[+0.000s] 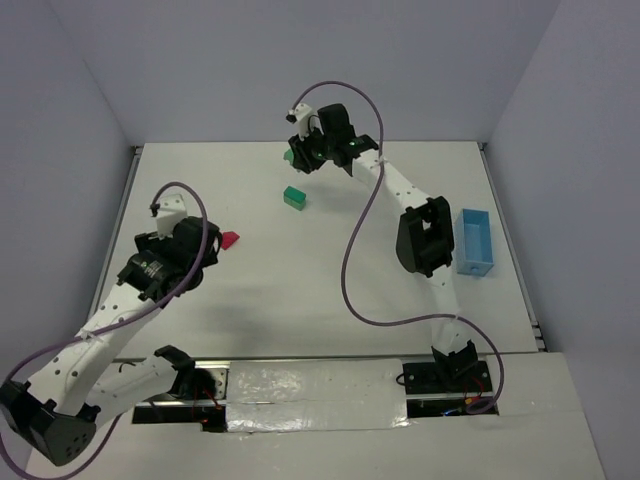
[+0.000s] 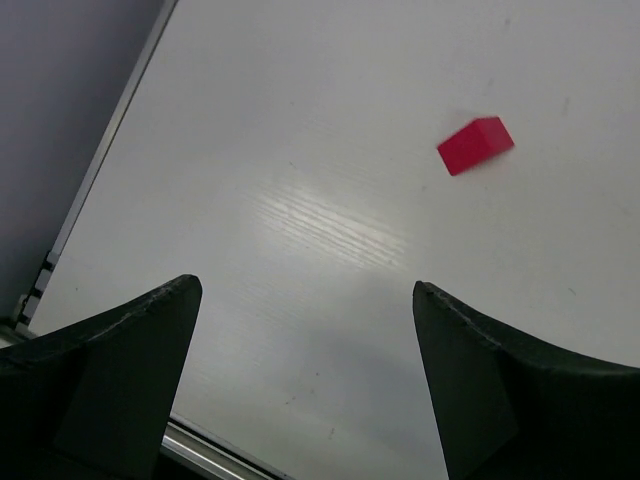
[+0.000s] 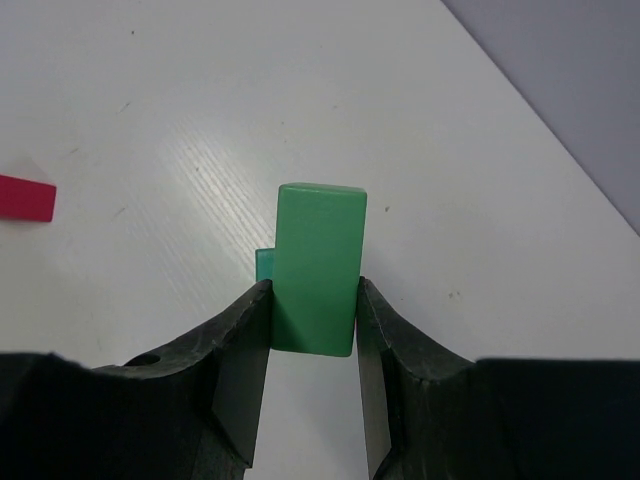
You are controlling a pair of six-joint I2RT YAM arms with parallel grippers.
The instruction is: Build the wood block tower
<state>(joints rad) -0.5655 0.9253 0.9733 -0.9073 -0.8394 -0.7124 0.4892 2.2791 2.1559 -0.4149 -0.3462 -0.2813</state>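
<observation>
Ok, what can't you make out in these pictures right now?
- Top view: the right gripper covers most of the held green block.
- Right wrist view: that block hides most of a second green piece; contact unclear.
- Right wrist view: the left edge cuts off the red wedge.

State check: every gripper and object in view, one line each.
left gripper: open, empty.
right gripper: shut on held green block.
held green block: clamped in the right gripper.
second green block: loose on the table, unstacked.
red wedge: loose on the table.
blue tray: resting on the table.
</observation>
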